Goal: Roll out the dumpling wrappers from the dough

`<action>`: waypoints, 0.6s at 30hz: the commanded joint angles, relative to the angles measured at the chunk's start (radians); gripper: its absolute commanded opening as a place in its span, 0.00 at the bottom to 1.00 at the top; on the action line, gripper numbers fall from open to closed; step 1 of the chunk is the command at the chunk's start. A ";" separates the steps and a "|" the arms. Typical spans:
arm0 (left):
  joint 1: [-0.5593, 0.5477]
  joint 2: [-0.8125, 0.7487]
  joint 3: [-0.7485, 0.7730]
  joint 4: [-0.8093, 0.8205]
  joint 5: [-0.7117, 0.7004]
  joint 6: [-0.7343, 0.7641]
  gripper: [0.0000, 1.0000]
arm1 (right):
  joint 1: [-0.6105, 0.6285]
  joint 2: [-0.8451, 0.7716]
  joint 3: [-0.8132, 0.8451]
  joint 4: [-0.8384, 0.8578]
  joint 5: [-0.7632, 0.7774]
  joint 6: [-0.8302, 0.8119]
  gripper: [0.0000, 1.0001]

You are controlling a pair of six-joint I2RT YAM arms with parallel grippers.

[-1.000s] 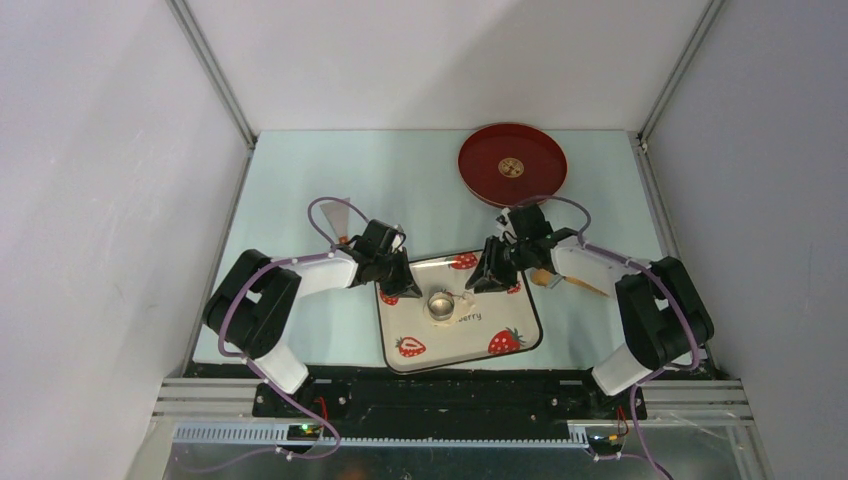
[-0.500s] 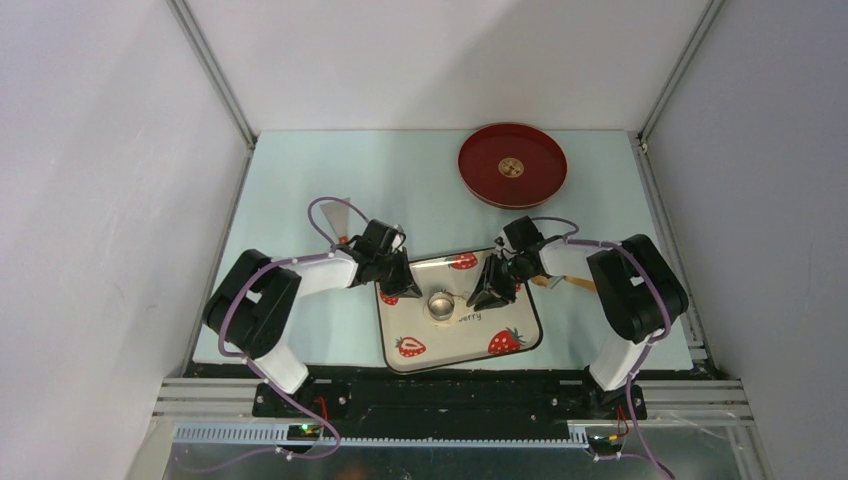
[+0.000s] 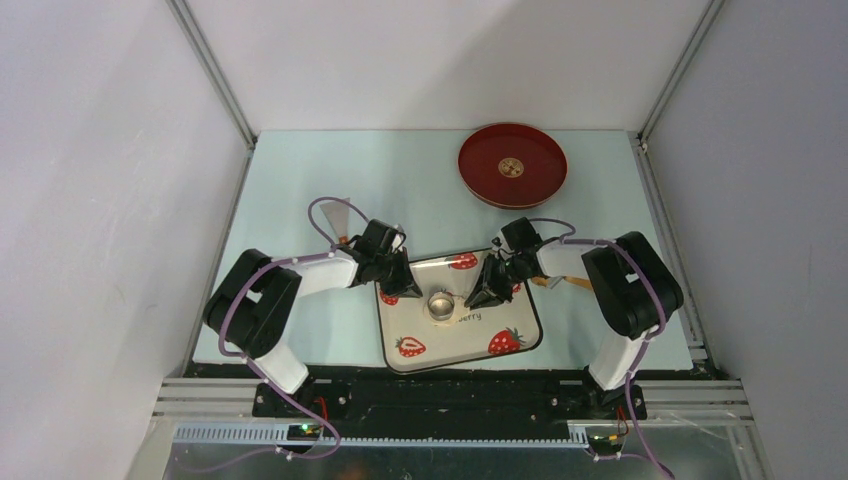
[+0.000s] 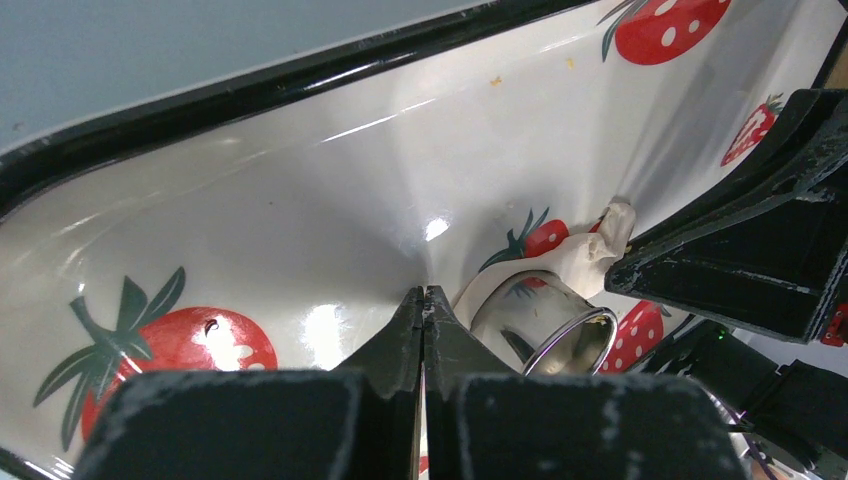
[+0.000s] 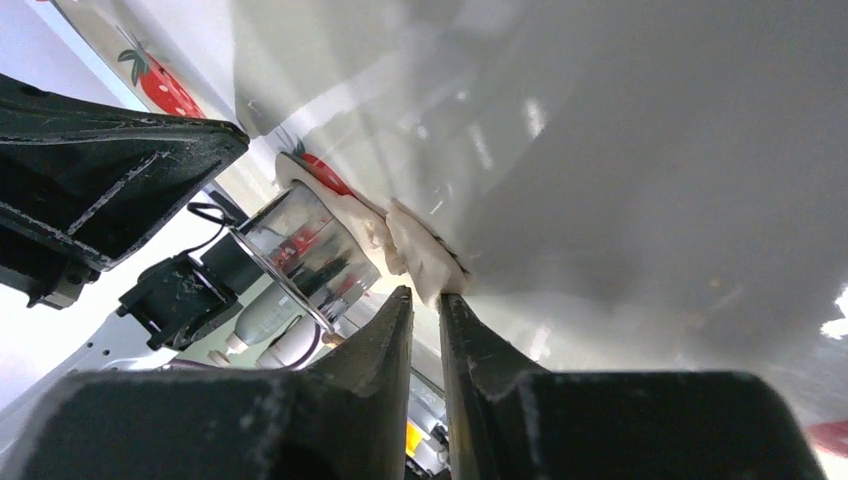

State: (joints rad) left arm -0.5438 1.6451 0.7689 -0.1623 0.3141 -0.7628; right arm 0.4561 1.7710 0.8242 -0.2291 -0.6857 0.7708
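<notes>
Dough (image 5: 415, 255) lies flattened mid-plate (image 3: 455, 345), a bit toward the plate's far edge, w/ the ring cutter (image 3: 439, 305) standing on it. A ragged flap pokes out from under the cutter on its right side. The plate sits at the table's near edge, between the arms.

Our left gripper (image 4: 423, 295) is clenched tight on nothing, tips down on the plate by its far left corner, prob. to pin it. Our right gripper (image 5: 425, 295) is low on the plate just right of the cutter, jaws a narrow slit apart w/ the flap right at the tips. We can't tell if it's pinched yet.

We see no cut wrappers, incl. on the red tray (image 3: 485, 150) at the table's far edge, right side.

We read the step as stripping scrap dough from around the cutter: the disc looks pressed out but isn't lifted yet. Next move, as we judge it, is a firm pinch on the flap, then a slow peel up and away from the cutter, w/o tipping it or dragging whatever sits inside. The left should hold the plate down meanwhile.
</notes>
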 commanded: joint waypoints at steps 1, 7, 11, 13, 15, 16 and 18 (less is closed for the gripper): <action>0.003 0.072 -0.045 -0.121 -0.149 0.051 0.00 | 0.035 -0.015 0.003 0.057 0.041 0.005 0.18; 0.003 0.069 -0.047 -0.120 -0.150 0.049 0.00 | 0.052 -0.063 0.008 0.023 0.065 0.001 0.13; 0.004 0.070 -0.046 -0.121 -0.150 0.049 0.00 | 0.058 -0.117 0.009 -0.005 0.076 -0.011 0.12; 0.002 0.070 -0.046 -0.121 -0.150 0.049 0.00 | 0.062 -0.143 0.011 -0.016 0.082 -0.018 0.12; 0.003 0.071 -0.046 -0.121 -0.150 0.049 0.00 | 0.067 -0.166 0.014 -0.026 0.077 -0.021 0.12; 0.003 0.072 -0.046 -0.121 -0.151 0.049 0.00 | 0.068 -0.177 0.016 -0.034 0.077 -0.022 0.13; 0.003 0.072 -0.046 -0.121 -0.150 0.049 0.00 | 0.071 -0.195 0.017 -0.056 0.092 -0.028 0.15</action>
State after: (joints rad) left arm -0.5438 1.6470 0.7692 -0.1600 0.3183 -0.7628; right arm 0.5182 1.6394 0.8242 -0.2527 -0.6094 0.7635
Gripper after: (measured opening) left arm 0.010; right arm 0.134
